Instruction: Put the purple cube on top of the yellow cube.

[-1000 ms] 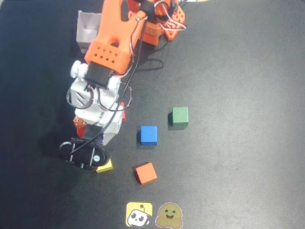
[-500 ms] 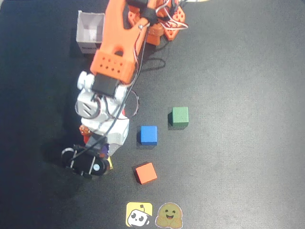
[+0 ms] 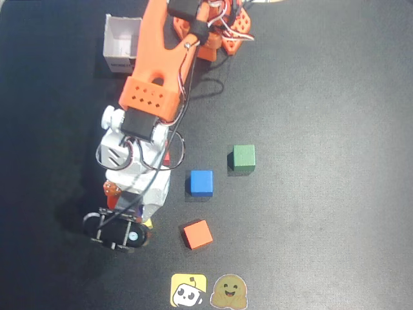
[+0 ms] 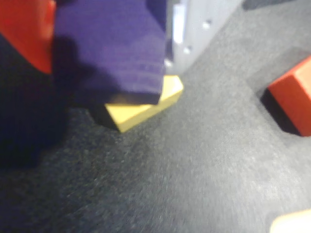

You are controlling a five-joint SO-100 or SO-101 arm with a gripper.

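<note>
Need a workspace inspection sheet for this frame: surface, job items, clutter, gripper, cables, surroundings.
Surface: dark mat, no spills seen.
Job's things: purple cube held over the yellow cube, which peeks out beneath it; contact cannot be told.
Clutter: blue cube, green cube, orange cube, two stickers, white box.
Gripper: gripper shut on the purple cube.
Cables: black wire looping along the arm, clear of the cubes.
Surroundings: nothing seen.
</note>
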